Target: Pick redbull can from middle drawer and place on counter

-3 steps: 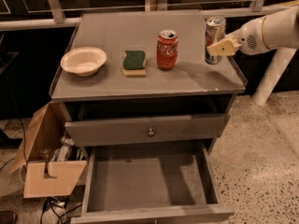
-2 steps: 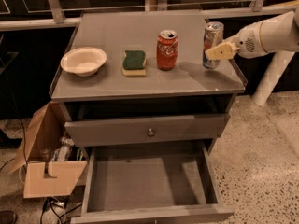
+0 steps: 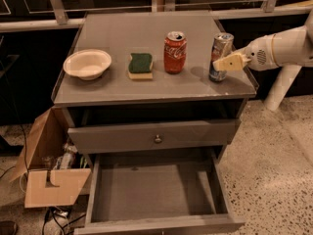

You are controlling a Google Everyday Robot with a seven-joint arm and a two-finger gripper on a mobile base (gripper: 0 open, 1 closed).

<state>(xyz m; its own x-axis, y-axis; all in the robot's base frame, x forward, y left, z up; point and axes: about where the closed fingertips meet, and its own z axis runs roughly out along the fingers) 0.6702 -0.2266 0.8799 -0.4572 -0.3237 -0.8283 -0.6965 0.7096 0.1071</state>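
The redbull can point(image 3: 220, 53) is up on the counter point(image 3: 122, 33). It stands upright at the right end, close to the near edge, with its base on the grey top. The gripper point(image 3: 224, 62) has it: the pale fingers point(image 3: 230, 62) are clasped around the can's middle, one across its front and right side, the other hidden behind it. The white arm point(image 3: 286, 45) comes in level from the right of the scene, out beyond the counter's edge.

Just left of the redbull can stands the red Coca-Cola can point(image 3: 174, 52), upright and a little farther back, with a clear gap between the two. Further left lies a green sponge point(image 3: 141, 65), flat on its yellow underside, and then a shallow cream bowl point(image 3: 87, 63) near the left edge. All four stand in a loose row across the counter.

Below, a drawer front with a small round knob point(image 3: 157, 139) sits under the counter's lip, and beneath it the middle drawer point(image 3: 146, 192) is pulled well out toward the near side, showing its bare grey floor and low walls, with nothing in it.

Down at the left stands an open cardboard box point(image 3: 49, 180) against the cabinet's side, with some clutter inside that is too dim to make out. To the right lies speckled floor point(image 3: 274, 155).
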